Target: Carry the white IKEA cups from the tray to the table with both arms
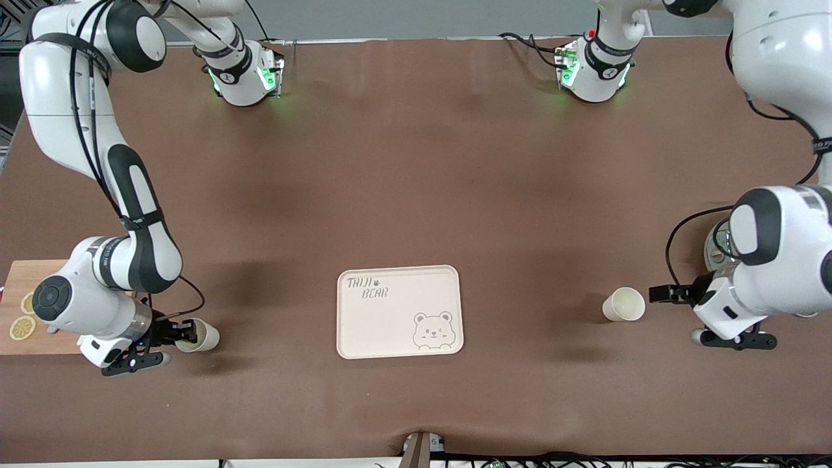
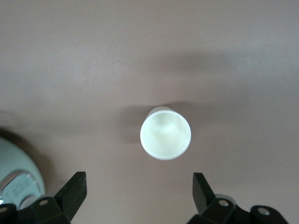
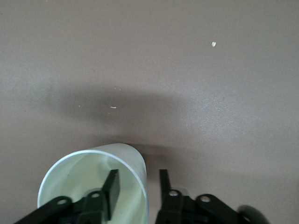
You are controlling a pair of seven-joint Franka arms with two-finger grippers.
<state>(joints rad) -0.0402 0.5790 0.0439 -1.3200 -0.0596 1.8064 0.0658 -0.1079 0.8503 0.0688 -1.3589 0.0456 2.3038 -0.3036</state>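
One white cup (image 1: pixel 624 304) stands on the brown table toward the left arm's end. My left gripper (image 1: pixel 658 294) is raised beside it and open. In the left wrist view the cup (image 2: pixel 165 133) is ahead of the spread fingers of the left gripper (image 2: pixel 140 179) and apart from them. The other white cup (image 1: pixel 205 336) stands toward the right arm's end. My right gripper (image 1: pixel 185 333) is at its rim. In the right wrist view, the right gripper (image 3: pixel 138 175) has one finger inside the cup (image 3: pixel 77 175) and one outside. Gaps show on both sides of the wall.
A cream bear-printed tray (image 1: pixel 399 279) lies in the middle of the table, between the cups. A wooden board with lemon slices (image 1: pixel 26 286) is at the right arm's end. A grey-green pot with a glass lid (image 1: pixel 714 250) sits under the left arm and shows in the left wrist view (image 2: pixel 16 163).
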